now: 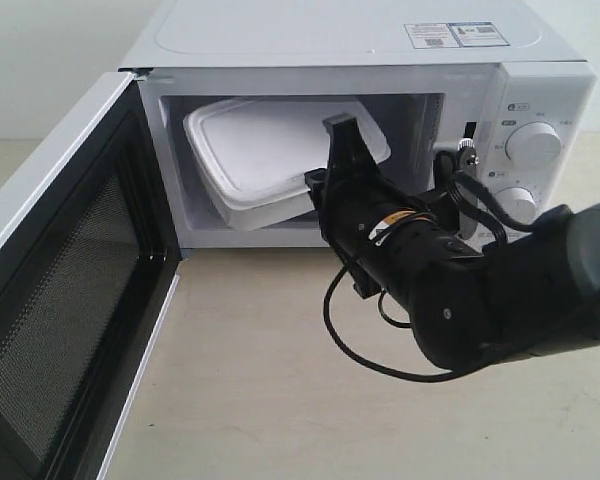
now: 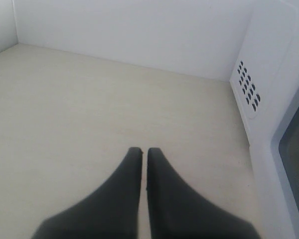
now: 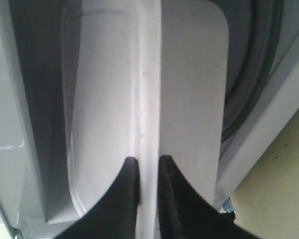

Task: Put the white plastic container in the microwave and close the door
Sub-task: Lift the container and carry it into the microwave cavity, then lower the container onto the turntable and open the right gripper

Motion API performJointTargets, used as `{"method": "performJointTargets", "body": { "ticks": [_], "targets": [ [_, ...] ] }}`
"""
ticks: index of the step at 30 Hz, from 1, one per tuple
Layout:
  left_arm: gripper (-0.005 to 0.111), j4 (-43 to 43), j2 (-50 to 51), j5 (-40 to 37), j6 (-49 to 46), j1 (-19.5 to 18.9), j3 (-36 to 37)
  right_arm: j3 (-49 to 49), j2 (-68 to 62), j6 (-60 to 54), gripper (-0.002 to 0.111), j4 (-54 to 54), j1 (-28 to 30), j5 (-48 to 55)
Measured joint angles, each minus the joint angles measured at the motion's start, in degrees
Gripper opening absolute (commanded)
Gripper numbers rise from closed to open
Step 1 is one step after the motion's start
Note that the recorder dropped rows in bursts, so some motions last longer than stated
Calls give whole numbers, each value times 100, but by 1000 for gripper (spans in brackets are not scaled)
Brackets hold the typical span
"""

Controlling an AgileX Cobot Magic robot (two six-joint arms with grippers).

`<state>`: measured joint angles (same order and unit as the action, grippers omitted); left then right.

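Exterior view
- microwave [image 1: 360,40]: white, at 12 o'clock, cavity open toward the viewer; two knobs [image 1: 533,143] at 3 o'clock.
- door [image 1: 70,300]: swung fully out, filling 7 to 9 o'clock, mesh window facing inward.
- white plastic container [image 1: 270,150]: inside the cavity, not lying flat; lid face tipped toward the opening, long axis about 9-to-3 o'clock across the cavity mouth.
- right gripper [image 1: 330,160]: entering from 4 o'clock, pointing toward 11 o'clock, clamped on the container's near right edge.
- table [image 1: 280,380]: pale, at 6 o'clock.
- left gripper: not visible here.

Left wrist view
- left gripper [image 2: 140,152]: fingers pressed together, nothing between them.
- surroundings: table [image 2: 89,99] beneath; microwave side wall with vent holes [image 2: 248,85] close alongside.

Right wrist view
- right gripper [image 3: 148,162]: fingers pinching the rim [image 3: 148,74] of the container [image 3: 189,74].
- container axis: seen edge-on, rim running straight away from the fingertips.
- turntable [image 3: 249,74]: greyish glass beyond the container, apart from it.

Judgement
- deciding relation: container tilted above the turntable, likely needing lowering flat before release.
- door closing: door on the left side, left arm judged nearer.
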<state>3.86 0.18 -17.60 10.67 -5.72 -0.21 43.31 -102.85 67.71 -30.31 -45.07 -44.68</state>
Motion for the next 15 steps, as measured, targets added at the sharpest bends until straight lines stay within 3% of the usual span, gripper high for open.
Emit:
{"method": "performJointTargets", "body": {
  "ticks": [15],
  "targets": [
    [4, 0, 0, 0, 0, 0, 0, 782, -587, -841, 0, -1076, -10, 107]
  ]
}}
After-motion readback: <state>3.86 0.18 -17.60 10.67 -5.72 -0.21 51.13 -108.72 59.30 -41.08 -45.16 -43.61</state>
